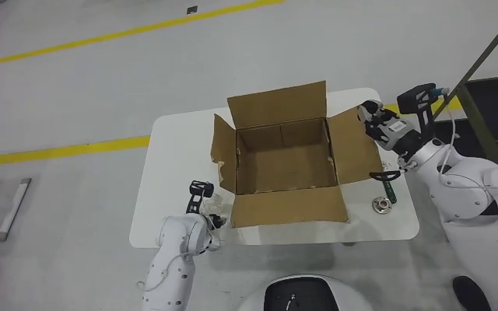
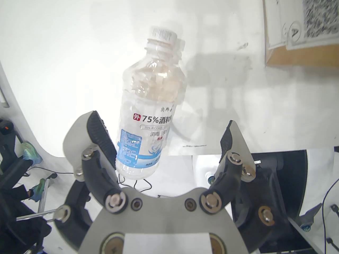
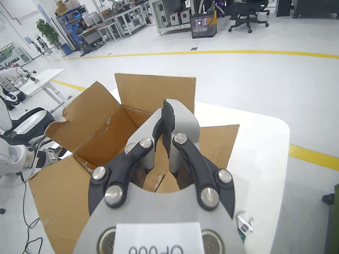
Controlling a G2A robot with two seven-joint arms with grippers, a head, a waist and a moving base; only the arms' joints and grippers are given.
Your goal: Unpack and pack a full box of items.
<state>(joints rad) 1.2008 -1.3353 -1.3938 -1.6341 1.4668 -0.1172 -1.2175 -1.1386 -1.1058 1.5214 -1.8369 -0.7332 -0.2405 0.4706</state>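
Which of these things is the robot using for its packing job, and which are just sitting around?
For the job: cardboard box, clear bottle, plus dark tool and round metal part on the table, probably unpacked.
Just around: office chair, potted plant, yellow floor line.

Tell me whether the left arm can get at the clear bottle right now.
Probably yes. The left gripper is open and the clear bottle sits between its fingers, close against one pad, with nothing in between. The cardboard box stands off to one side.
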